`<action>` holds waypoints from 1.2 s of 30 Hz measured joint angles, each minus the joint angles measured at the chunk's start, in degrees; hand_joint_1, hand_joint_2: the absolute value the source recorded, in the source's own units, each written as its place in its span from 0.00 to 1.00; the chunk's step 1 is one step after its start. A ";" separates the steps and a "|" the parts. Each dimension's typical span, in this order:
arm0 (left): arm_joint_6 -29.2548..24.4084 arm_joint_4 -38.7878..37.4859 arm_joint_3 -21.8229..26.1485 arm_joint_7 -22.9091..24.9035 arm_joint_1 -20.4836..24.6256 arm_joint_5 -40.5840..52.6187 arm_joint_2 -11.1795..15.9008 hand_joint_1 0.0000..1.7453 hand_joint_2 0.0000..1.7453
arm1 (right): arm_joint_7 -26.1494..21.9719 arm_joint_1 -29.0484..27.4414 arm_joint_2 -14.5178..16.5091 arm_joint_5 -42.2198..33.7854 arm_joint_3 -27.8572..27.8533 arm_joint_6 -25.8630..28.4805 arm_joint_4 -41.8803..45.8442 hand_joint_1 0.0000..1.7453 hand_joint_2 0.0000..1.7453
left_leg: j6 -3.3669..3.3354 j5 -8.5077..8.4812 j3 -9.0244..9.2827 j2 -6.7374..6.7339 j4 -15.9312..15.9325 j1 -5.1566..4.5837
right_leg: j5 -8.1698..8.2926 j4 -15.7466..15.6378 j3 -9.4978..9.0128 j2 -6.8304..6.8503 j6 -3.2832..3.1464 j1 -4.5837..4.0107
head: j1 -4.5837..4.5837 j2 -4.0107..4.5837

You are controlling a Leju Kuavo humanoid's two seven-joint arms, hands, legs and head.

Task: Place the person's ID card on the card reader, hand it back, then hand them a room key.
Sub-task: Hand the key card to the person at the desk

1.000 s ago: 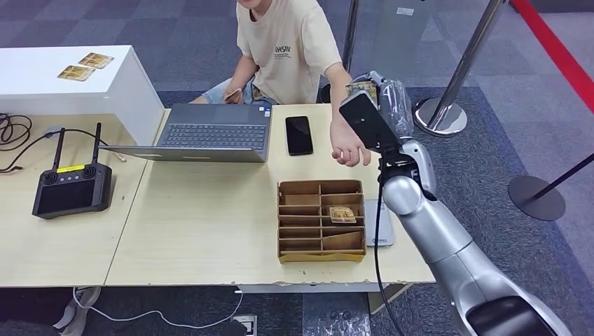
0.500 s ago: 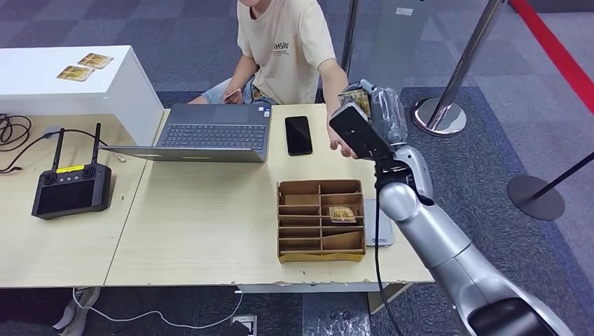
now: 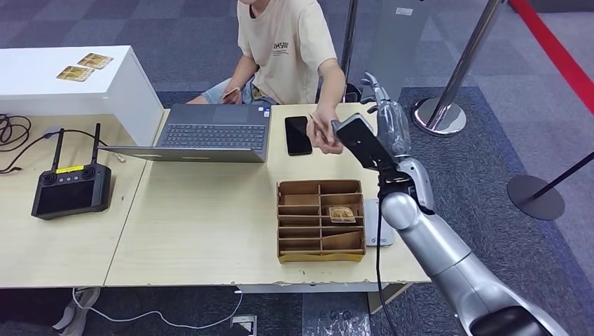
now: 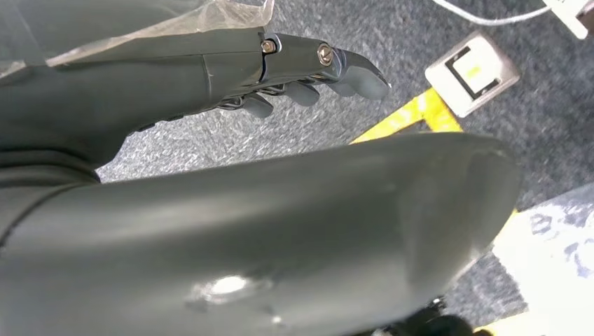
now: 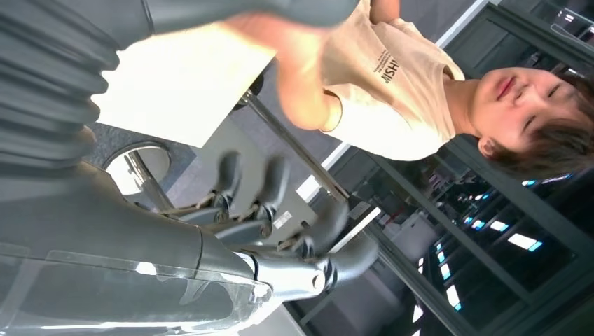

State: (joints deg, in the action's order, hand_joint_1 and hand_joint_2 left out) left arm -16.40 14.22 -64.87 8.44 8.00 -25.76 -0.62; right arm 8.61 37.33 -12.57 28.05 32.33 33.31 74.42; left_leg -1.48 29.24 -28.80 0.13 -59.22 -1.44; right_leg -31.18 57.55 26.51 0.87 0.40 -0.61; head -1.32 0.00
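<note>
Right hand is raised over the far right edge of the table, fingers spread and holding nothing. Just left of it, the person's hand pinches a thin card, judged to be either the ID card handed back or the room key given. If the former, the next move calls for reaching near to the cardboard tray and pinching the card in it.

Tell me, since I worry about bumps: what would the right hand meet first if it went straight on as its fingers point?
Likely nothing near: the right hand points past the person's sleeve toward the chrome stanchion pole; depth unclear.
</note>
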 joint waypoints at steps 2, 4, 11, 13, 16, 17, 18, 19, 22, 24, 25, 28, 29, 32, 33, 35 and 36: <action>0.58 -0.01 0.00 -0.59 -0.65 -0.07 0.69 0.00 0.00 | -0.58 -0.74 -0.32 -0.20 -0.32 0.32 0.04 0.00 0.00 | 0.00 0.00 -0.01 0.01 0.00 0.00 | 0.00 0.00 0.01 0.00 0.00 0.00 | 0.01 0.00; 0.06 -0.02 0.00 -0.16 -0.96 -0.19 0.98 0.00 0.00 | -1.00 -1.18 -0.49 -0.50 -0.49 0.37 0.05 0.00 0.00 | 0.00 0.00 -0.01 0.02 0.00 0.00 | 0.00 0.00 0.01 0.00 0.00 0.00 | 0.01 0.00; -1.40 -0.02 0.00 1.18 -0.65 -0.22 0.04 0.00 0.00 | -1.46 -1.35 -0.25 -0.74 -0.45 0.48 0.08 0.00 0.00 | 0.00 0.00 0.01 0.00 0.00 0.00 | 0.00 0.00 0.00 -0.01 0.00 0.00 | 0.00 0.00; -1.29 -0.02 0.00 1.48 -0.57 -0.25 -0.02 0.00 0.00 | -1.57 -1.57 -0.25 -1.71 -0.52 0.52 0.29 0.00 0.00 | 0.00 0.00 0.03 0.00 0.00 0.00 | 0.00 0.00 -0.02 -0.01 0.00 0.00 | 0.00 0.00; -1.05 -0.02 0.02 1.66 -0.92 -0.59 -0.11 0.00 0.00 | -3.76 -3.09 -0.27 -5.09 -1.03 0.87 1.08 0.00 0.00 | 0.00 0.00 0.03 0.00 0.00 0.00 | 0.00 0.00 -0.02 -0.01 0.00 0.00 | 0.00 0.00; -1.00 -0.02 0.04 1.62 -1.12 -0.82 -0.13 0.00 0.00 | -5.03 -3.98 -0.28 -6.48 -1.28 0.99 1.56 0.00 0.00 | 0.00 0.00 0.03 0.01 0.00 0.00 | 0.00 0.00 -0.02 0.00 0.00 0.00 | -0.01 0.00; -0.91 -0.02 0.06 1.61 -1.30 -1.09 -0.14 0.00 0.00 | -6.33 -5.08 -0.31 -7.81 -1.49 1.04 2.24 0.00 0.00 | 0.00 0.00 0.03 0.01 -0.01 0.00 | 0.00 -0.01 -0.02 0.00 0.00 0.01 | -0.01 0.00; -0.76 -0.02 0.09 1.63 -1.43 -1.39 -0.14 0.00 0.00 | -7.55 -6.31 -0.34 -8.86 -1.66 0.94 3.08 0.00 0.00 | 0.00 0.01 0.03 0.01 -0.01 0.00 | 0.00 -0.01 -0.02 0.00 0.01 0.01 | -0.01 0.01; -0.43 -0.02 0.34 1.86 -1.67 -2.13 -0.14 0.00 0.00 | -10.09 -10.29 -0.46 -10.69 -1.87 0.44 6.37 0.00 0.25 | -0.01 0.03 0.02 0.00 -0.01 0.00 | -0.01 -0.02 -0.01 -0.01 0.01 0.01 | 0.01 0.01; -0.42 -0.02 0.61 1.96 -1.72 -2.36 -0.14 0.00 0.00 | -10.68 -12.26 -0.60 -10.84 -1.96 0.21 8.28 0.00 0.75 | -0.01 0.03 0.02 0.00 0.00 0.00 | -0.01 -0.02 0.00 -0.01 0.01 0.01 | 0.01 0.00; -0.46 -0.02 0.76 1.98 -1.73 -2.46 -0.14 0.00 0.00 | -10.88 -13.14 -0.69 -10.51 -2.05 -0.02 9.31 0.00 1.00 | -0.01 0.03 0.04 0.01 0.00 0.00 | -0.01 -0.02 -0.01 -0.01 0.01 0.00 | 0.01 0.00; -0.75 -0.02 1.22 1.98 -1.80 -3.21 -0.13 0.00 0.00 | -10.91 -16.67 -1.22 -7.81 -2.40 -0.69 13.38 0.00 1.00 | -0.01 0.03 0.07 0.02 0.00 0.02 | -0.01 -0.02 -0.04 0.00 0.01 -0.01 | 0.01 0.00; -0.84 -0.02 1.36 1.98 -1.83 -3.59 -0.10 0.00 0.00 | -10.61 -18.11 -1.44 -6.69 -2.50 -0.73 14.94 0.00 1.00 | -0.01 0.03 0.07 0.01 0.01 0.02 | -0.01 -0.02 -0.05 0.00 0.01 -0.01 | 0.01 0.00; -0.95 -0.04 1.83 1.98 -1.87 -4.40 -0.05 0.00 0.00 | -9.74 -21.72 -1.99 -4.63 -2.75 -0.72 19.35 0.00 1.00 | -0.01 0.03 0.07 -0.01 0.01 0.02 | -0.01 -0.02 -0.06 -0.01 0.01 -0.02 | 0.01 0.00; -0.95 -0.04 1.99 1.98 -1.87 -4.49 -0.05 0.00 0.00 | -9.56 -22.47 -2.15 -4.43 -2.80 -0.73 20.52 0.00 1.00 | -0.01 0.03 0.07 -0.01 0.01 0.02 | -0.01 -0.02 -0.05 -0.01 0.01 -0.02 | 0.01 0.00; -0.95 -0.04 2.31 1.98 -1.87 -4.58 -0.04 0.00 0.00 | -9.29 -23.41 -2.44 -4.18 -2.86 -0.78 22.42 0.00 1.00 | -0.01 0.02 0.07 -0.01 0.01 0.02 | -0.01 -0.02 -0.06 -0.01 0.01 -0.01 | 0.01 0.00; -0.95 -0.04 2.45 1.98 -1.87 -4.62 -0.04 0.00 0.00 | -9.19 -23.73 -2.57 -4.08 -2.89 -0.83 23.29 0.00 1.00 | -0.01 0.02 0.07 -0.01 0.01 0.02 | -0.01 -0.02 -0.06 -0.01 0.01 -0.01 | 0.01 0.00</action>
State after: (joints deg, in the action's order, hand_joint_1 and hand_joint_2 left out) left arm -17.35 14.19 -62.42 10.43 6.14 -30.38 -0.66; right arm -0.58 13.59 -15.14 23.97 29.44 32.48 97.71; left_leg -1.48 29.26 -28.72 0.12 -59.21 -1.42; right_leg -31.19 57.53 26.45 0.86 0.41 -0.62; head -1.32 0.00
